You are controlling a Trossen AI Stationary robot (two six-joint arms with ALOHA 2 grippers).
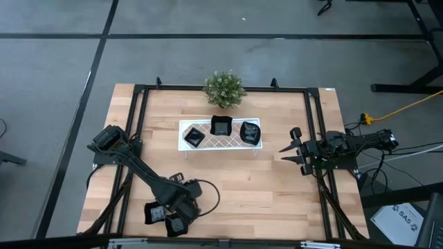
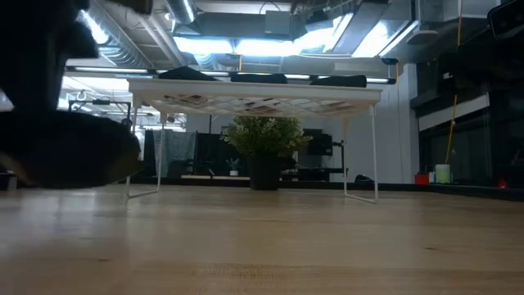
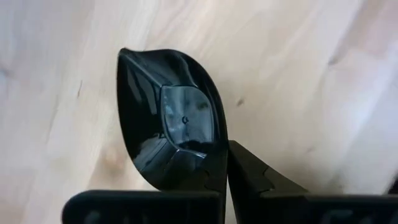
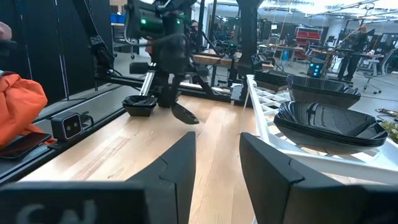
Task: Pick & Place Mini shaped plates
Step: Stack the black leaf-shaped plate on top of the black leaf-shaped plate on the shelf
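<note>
Pale wood tabletop (image 1: 242, 180), largest thing in sight, spanning the high view. At about 12 o'clock from its middle, long white tray (image 1: 219, 143) on thin legs, carrying three stacks of mini shaped plates (image 1: 220, 126) in a row; beyond it, again at 12 o'clock, small green potted plant (image 1: 224, 88).

Left arm reaching down to the near edge, roughly 7 o'clock from table centre. Left gripper (image 1: 178, 223) pinching one black plate (image 3: 174, 130) by its rim, fingers pressed onto the edge, dish held tilted with the greyish centre facing the wrist camera and bare wood behind it. Just beside that gripper, at its 9 o'clock in the high view, another small dark dish (image 1: 155, 212) resting on the table.

Right gripper (image 1: 294, 146) waiting at 3 o'clock, just beside the tray's right end, fingers spread, nothing between them.

Deciding relation: tray well apart from the held plate, lying toward 1 o'clock from the left gripper, long axis running 9 to 3. Right arm much nearer the stacks; left arm nearer the dish on the wood. Probably a carry between the near-edge spot and the tray, direction not readable from this moment alone.
</note>
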